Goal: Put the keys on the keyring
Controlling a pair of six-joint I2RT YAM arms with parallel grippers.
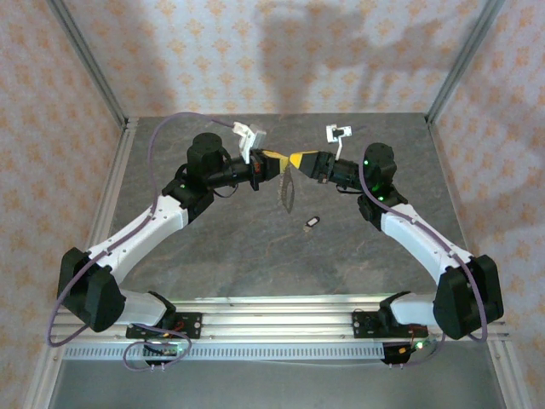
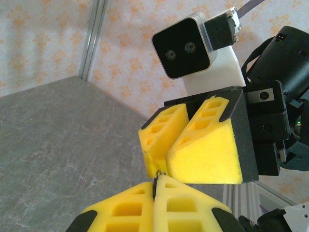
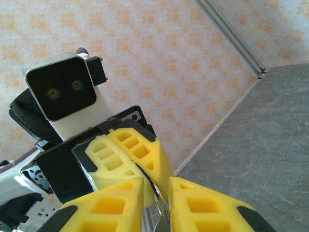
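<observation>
The two grippers meet tip to tip above the back of the table. My left gripper [image 1: 276,159] [image 2: 156,187] is shut on the keyring [image 1: 287,192], whose dark edge [image 2: 158,182] shows in the seam between its yellow pads. The thin pale loop hangs down below the tips. My right gripper [image 1: 299,159] [image 3: 156,194] faces it with a narrow gap between its fingers. The silvery ring wire [image 3: 162,202] runs through that gap, close to the right-hand pad. The key [image 1: 312,223], tiny and dark with a light end, lies on the table below and right of the loop.
The grey stone-look table [image 1: 255,256] is walled by patterned panels with metal posts [image 1: 94,77] at the back corners. A metal rail [image 1: 281,308] with both arm bases runs along the near edge. Cables [image 1: 153,145] loop beside the left arm.
</observation>
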